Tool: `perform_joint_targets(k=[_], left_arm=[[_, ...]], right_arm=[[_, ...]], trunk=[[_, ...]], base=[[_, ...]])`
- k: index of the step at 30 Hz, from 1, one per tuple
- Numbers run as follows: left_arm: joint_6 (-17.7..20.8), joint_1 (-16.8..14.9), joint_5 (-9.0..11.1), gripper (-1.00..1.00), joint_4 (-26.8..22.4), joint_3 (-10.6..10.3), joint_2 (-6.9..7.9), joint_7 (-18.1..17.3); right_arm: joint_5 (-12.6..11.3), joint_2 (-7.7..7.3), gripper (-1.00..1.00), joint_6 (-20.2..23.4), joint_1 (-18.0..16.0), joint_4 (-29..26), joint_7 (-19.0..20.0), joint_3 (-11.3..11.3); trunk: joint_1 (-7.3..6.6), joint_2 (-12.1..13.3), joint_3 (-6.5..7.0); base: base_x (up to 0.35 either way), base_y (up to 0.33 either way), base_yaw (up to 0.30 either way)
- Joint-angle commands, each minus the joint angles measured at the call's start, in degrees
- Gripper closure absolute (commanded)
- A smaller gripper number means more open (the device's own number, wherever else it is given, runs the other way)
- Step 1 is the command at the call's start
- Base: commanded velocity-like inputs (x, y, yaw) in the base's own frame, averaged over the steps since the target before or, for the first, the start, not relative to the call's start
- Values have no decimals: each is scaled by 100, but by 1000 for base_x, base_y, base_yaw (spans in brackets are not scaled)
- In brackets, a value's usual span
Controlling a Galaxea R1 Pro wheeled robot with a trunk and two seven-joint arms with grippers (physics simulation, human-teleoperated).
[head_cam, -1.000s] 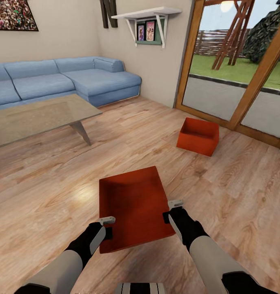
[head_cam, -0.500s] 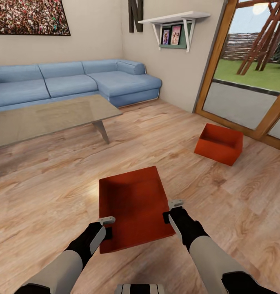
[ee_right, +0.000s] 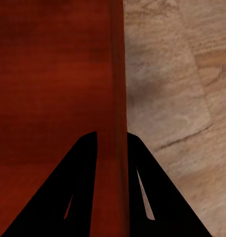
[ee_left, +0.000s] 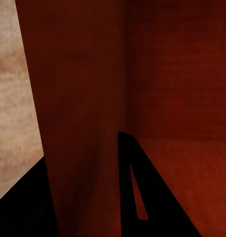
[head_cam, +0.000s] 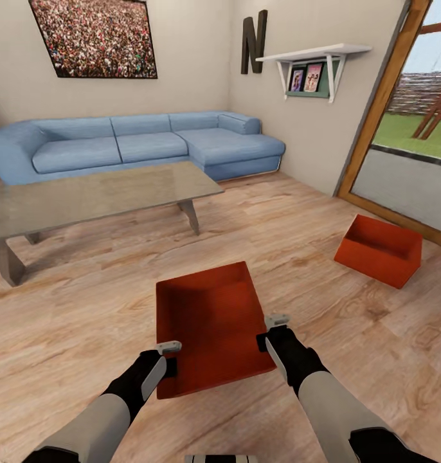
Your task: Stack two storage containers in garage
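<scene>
One orange-red container [head_cam: 211, 328] hung low in the centre of the head view, carried between both arms above the light wood floor [head_cam: 85, 302] of the living room. The left gripper [head_cam: 171, 358] was clamped over its left wall and the right gripper [head_cam: 269, 331] over its right wall. Each wrist view showed a dark finger on either side of the red wall [ee_right: 118, 98], pinching it, one finger inside the bin [ee_left: 182, 74] and one outside. Gripping opposite walls looked like a way to keep the bin level and balanced for the trip to the garage.

The second container [head_cam: 378, 249] sat on the planks at the right of the frame, well apart from the carried one, near the wood-framed glass door [head_cam: 381, 116]. The blue sofa [head_cam: 143, 145] and coffee table [head_cam: 85, 196] filled the left and upper middle.

The door was cut off by the right edge, and the table ran past the left edge. The carried bin's underside was hidden, and the garage was nowhere in view.
</scene>
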Motion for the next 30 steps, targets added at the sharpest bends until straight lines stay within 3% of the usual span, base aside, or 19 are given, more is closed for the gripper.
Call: perform_joint_targets(k=[1,30], left_arm=[[-29,0,78,100,-15,43,5,-8],[-26,0,78,100,-15,43,5,-8]], right_arm=[[-564,-4,100,-29,0,5,110,-32],[-558,-11,100,-29,3,5,109,-31]], trunk=[[-2,2,23],[-77,40,665]], base=[[0,0,290],[0,0,290]])
